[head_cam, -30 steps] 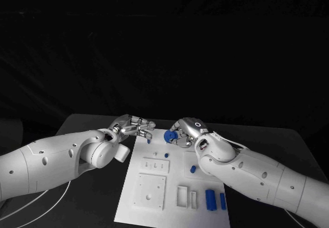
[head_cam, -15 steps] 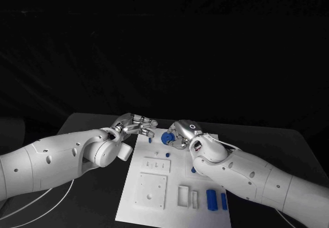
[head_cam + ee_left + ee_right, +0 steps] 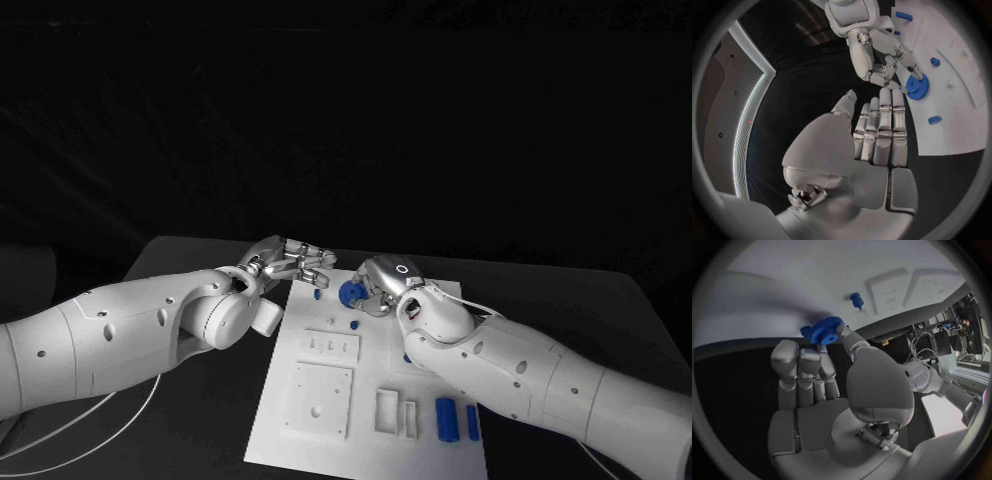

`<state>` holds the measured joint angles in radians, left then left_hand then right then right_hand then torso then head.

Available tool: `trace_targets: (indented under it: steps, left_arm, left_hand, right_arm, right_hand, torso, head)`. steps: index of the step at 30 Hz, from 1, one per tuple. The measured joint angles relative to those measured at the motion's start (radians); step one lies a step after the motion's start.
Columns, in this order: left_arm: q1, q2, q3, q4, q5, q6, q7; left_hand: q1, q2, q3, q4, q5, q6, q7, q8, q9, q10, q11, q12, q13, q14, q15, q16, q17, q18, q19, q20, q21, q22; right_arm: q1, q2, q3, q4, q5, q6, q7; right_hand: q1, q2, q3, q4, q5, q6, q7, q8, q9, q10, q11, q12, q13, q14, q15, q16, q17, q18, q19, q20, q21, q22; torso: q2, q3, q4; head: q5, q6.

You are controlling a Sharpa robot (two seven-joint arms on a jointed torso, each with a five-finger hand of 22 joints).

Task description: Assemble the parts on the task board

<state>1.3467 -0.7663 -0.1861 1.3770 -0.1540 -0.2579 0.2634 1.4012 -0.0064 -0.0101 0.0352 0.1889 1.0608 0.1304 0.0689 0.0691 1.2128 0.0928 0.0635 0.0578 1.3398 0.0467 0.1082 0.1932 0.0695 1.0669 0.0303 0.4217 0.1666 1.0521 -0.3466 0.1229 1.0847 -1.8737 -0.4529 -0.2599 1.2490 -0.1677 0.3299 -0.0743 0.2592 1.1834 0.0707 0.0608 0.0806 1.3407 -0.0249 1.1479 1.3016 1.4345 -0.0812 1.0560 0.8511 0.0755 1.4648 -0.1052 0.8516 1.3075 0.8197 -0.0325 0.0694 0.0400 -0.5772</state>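
Table (image 3: 188, 255): black, matte top; far edge and far left corner visible, rounded at the corner; right side runs toward the near right.

Backdrop (image 3: 346, 120): black, unlit, faintly creased like cloth, rising behind the table's far edge.

Cable (image 3: 101, 415): thin, white, looping over the table's near left part.

Light strip (image 3: 751, 120): pale, long, bent at an angle, set in a dark wall or panel.

Equipment rack (image 3: 939, 327): cluttered with wires and metal parts, beyond the table edge; details too small to tell.
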Motion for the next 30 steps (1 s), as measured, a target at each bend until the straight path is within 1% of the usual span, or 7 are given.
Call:
trace_targets:
  steps: [8,13,16,18,20,25,30]
  left_arm:
    - [0.000,0.003,0.000,0.000,0.000,0.001,0.000]
    - [0.000,0.003,0.000,0.000,0.000,0.001,-0.001]
    - [0.001,0.003,0.000,0.000,0.000,0.002,-0.002]
    - [0.001,0.003,0.000,0.000,0.000,0.002,-0.002]
    - [0.001,0.003,0.000,0.000,0.000,0.003,-0.003]
    - [0.001,0.004,0.000,0.000,0.000,0.004,-0.004]
    - [0.001,0.004,0.000,-0.001,0.000,0.005,-0.005]
  left_hand:
    - [0.000,0.000,0.000,0.000,0.000,0.000,0.000,0.000,0.000,0.000,0.000,0.000,0.000,0.000,0.000,0.000,0.000,0.000,0.000,0.000,0.000,0.000]
    - [0.000,0.000,0.000,0.000,0.000,0.000,0.000,0.000,0.000,0.000,0.000,0.000,0.000,0.000,0.000,0.000,0.000,0.000,0.000,0.000,0.000,0.000]
    - [0.000,0.000,0.000,0.000,0.000,0.000,0.000,0.000,0.000,0.000,0.000,0.000,0.000,0.000,0.000,0.000,0.000,0.000,0.000,0.000,0.000,0.000]
    - [0.000,0.000,0.000,0.000,0.000,0.000,0.000,0.000,0.000,0.000,0.000,0.000,0.000,0.000,0.000,0.000,0.000,0.000,0.000,0.000,0.000,0.000]
    - [0.000,0.000,0.000,0.000,0.000,0.000,0.000,0.000,0.000,0.000,0.000,0.000,0.000,0.000,0.000,0.000,0.000,0.000,0.000,0.000,0.000,0.000]
    - [0.000,0.000,0.000,0.000,0.000,0.000,0.000,0.000,0.000,0.000,0.000,0.000,0.000,0.000,0.000,0.000,0.000,0.000,0.000,0.000,0.000,0.000]
    - [0.000,0.000,0.000,0.000,0.000,0.000,0.000,0.000,0.000,0.000,0.000,0.000,0.000,0.000,0.000,0.000,0.000,0.000,0.000,0.000,0.000,0.000]
  right_arm:
    - [0.000,0.017,-0.011,-0.027,0.001,0.000,0.003]
    - [0.001,0.021,-0.013,-0.036,0.003,0.000,0.005]
    - [0.000,0.023,-0.016,-0.043,0.005,0.003,0.005]
    - [0.000,0.023,-0.016,-0.046,0.009,0.004,0.006]
    - [-0.001,0.024,-0.017,-0.048,0.013,0.006,0.007]
    - [0.000,0.025,-0.017,-0.049,0.026,0.013,0.011]
    - [0.002,0.023,-0.016,-0.047,0.039,0.021,0.012]
  right_hand:
    - [0.000,0.000,-0.004,0.004,-0.002,0.000,0.000,-0.004,-0.001,0.000,0.000,-0.013,-0.007,-0.002,-0.002,-0.006,-0.005,0.000,0.000,0.000,-0.006,0.000]
    - [-0.005,-0.005,-0.016,0.016,-0.021,-0.001,0.000,-0.004,-0.006,-0.008,0.008,-0.031,-0.018,-0.003,-0.002,-0.015,-0.010,0.000,0.000,0.000,-0.012,0.000]
    - [-0.030,-0.005,-0.031,0.034,-0.043,-0.032,0.003,-0.004,-0.006,-0.023,0.007,-0.043,-0.027,-0.003,-0.002,-0.020,-0.011,0.001,0.000,0.000,-0.018,0.000]
    - [-0.058,-0.010,-0.048,0.063,-0.079,-0.072,0.013,0.000,-0.011,-0.031,0.009,-0.053,-0.034,-0.003,-0.002,-0.022,-0.012,0.001,0.000,0.000,-0.023,0.000]
    - [-0.088,-0.012,-0.072,0.105,-0.090,-0.092,0.015,0.003,-0.013,-0.033,0.011,-0.053,-0.038,-0.003,-0.003,-0.022,-0.010,0.001,0.000,0.000,-0.023,0.000]
    - [-0.160,-0.033,-0.073,0.244,-0.146,-0.127,0.026,0.006,-0.015,-0.040,0.018,-0.061,-0.047,-0.003,-0.002,-0.022,0.013,0.001,0.000,0.000,-0.023,0.000]
    - [-0.191,-0.040,-0.061,0.296,-0.170,-0.132,0.024,0.005,-0.017,-0.040,0.018,-0.054,-0.047,-0.003,-0.002,-0.016,0.030,0.001,0.000,0.000,-0.012,0.000]
  torso:
    - [0.000,-0.0001,-0.0019]
    - [0.000,-0.0004,-0.0026]
    - [0.000,-0.0006,-0.0031]
    - [0.000,-0.0003,-0.0034]
    - [-0.001,0.0001,-0.0037]
    - [0.000,0.0008,-0.0042]
    - [0.000,0.0012,-0.0043]
  head:
    - [0.001,0.002]
    - [0.001,0.003]
    - [0.001,0.003]
    - [0.001,0.003]
    - [0.000,0.003]
    - [0.000,0.003]
    - [-0.001,0.003]
